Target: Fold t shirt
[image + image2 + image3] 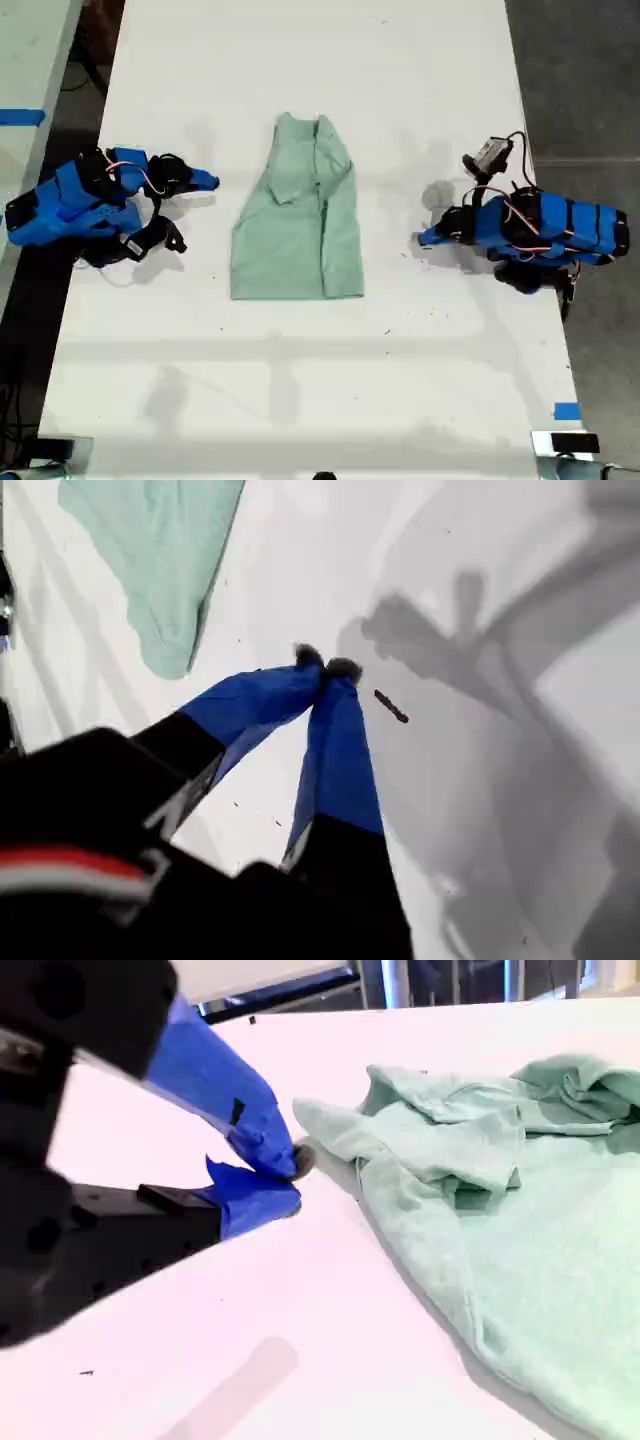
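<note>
Two blue hands closed, empty, held just above white table (300, 380). Pale mint-green soft cloth t shirt (298, 215) lies folded lengthwise mid-table between them. My first hand (326, 667) and my second hand (292, 1182) both apart from cloth.

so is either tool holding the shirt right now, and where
Nothing is held. My first tool and my second tool are both shut on nothing, over bare table, apart from the shirt.
</note>
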`<state>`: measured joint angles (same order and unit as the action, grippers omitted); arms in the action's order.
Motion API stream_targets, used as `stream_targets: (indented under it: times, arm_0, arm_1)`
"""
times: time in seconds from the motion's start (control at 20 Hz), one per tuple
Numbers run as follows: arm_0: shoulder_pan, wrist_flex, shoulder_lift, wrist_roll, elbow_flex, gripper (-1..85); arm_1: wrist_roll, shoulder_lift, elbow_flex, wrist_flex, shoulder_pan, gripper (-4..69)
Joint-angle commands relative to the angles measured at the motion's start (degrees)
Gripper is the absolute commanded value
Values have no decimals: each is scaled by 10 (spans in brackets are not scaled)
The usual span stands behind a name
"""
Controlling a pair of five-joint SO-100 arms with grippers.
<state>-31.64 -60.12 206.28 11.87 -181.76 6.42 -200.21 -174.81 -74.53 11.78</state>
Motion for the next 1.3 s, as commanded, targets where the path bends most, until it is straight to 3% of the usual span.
stream_targets:
  times: [0.0, 0.35, 0.4, 0.45, 0.55, 0.65, 1.0, 1.25]
  arm_0:
    - [12, 4, 4, 0, 4, 0]
    - [86, 22, 4, 6, 15, -1]
    - [101, 29, -2, -24, 25, -1]
    - [109, 11, -55, -79, 59, -1]
    - [145, 29, -285, -109, 175, -1]
    - [193, 28, -465, -131, 289, 73]
    - [234, 95, -839, -159, 420, 137]
    - [239, 79, -969, -171, 500, 142]
  arm_1:
    - [-11, -6, -28, -4, -9, 12]
    - [-28, -6, -27, -9, -9, 12]
    - [-31, -6, -27, -9, -9, 12]
    - [-31, -6, -27, -10, -9, 12]
    - [-29, -6, -27, -10, -3, 12]
    - [-31, -6, -27, -11, -8, 12]
    - [-27, -6, -27, -11, -10, 12]
    - [-26, -6, -27, -11, -10, 12]
